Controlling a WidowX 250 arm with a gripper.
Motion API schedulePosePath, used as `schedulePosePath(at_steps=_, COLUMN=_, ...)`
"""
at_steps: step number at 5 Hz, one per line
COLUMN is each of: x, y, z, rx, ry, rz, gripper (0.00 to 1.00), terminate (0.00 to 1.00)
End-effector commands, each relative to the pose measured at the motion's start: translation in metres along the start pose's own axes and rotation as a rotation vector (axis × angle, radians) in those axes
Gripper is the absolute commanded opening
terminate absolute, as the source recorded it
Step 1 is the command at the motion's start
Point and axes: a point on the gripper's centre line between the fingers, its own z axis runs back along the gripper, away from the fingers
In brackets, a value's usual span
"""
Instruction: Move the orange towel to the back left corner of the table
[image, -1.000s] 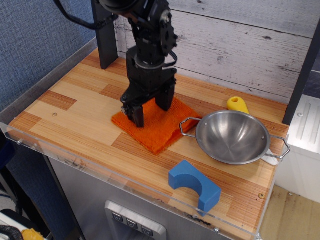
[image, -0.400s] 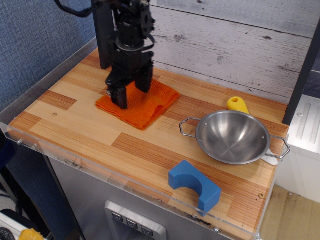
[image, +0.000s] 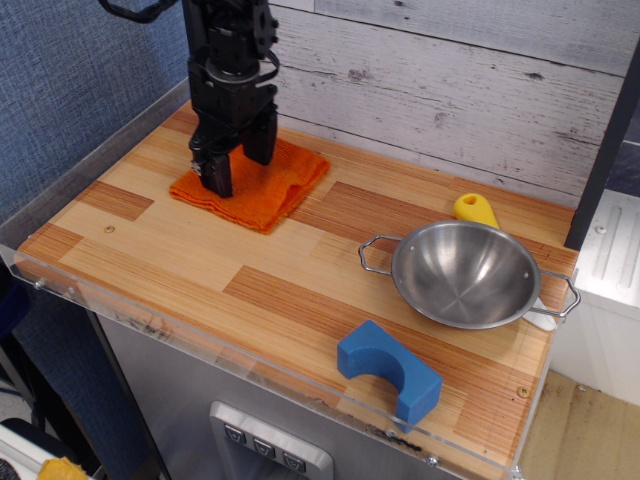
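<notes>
On table (image: 180, 250): one orange towel (image: 262, 190), hand (image: 238, 165) spread, pressing it; one bowl (image: 466, 273).

Towel (image: 262, 190) lies on table (image: 190, 260) toward back left, hand (image: 236, 165) on top of it. Bowl (image: 466, 274) at right; small obj (image: 476, 210) just behind it. Block (image: 389, 372) front right, in front of bowl.

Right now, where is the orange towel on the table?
The orange towel lies toward the back left of the table, under the gripper, whose fingers press on it, well left of the steel bowl.
</notes>
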Motion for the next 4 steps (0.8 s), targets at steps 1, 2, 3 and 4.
schedulePosePath(at_steps=1, x=0.043, y=-0.004, z=0.012, rx=-0.029, ry=-0.04, rz=0.077, gripper=1.0, terminate=0.0)
schedulePosePath(at_steps=2, x=0.054, y=-0.005, z=0.012, rx=-0.031, ry=-0.048, rz=0.094, gripper=1.0, terminate=0.0)
schedulePosePath(at_steps=3, x=0.057, y=-0.005, z=0.014, rx=-0.037, ry=-0.032, rz=0.076, gripper=1.0, terminate=0.0)
schedulePosePath(at_steps=4, x=0.056, y=-0.006, z=0.025, rx=-0.06, ry=-0.01, rz=0.065, gripper=1.0, terminate=0.0)
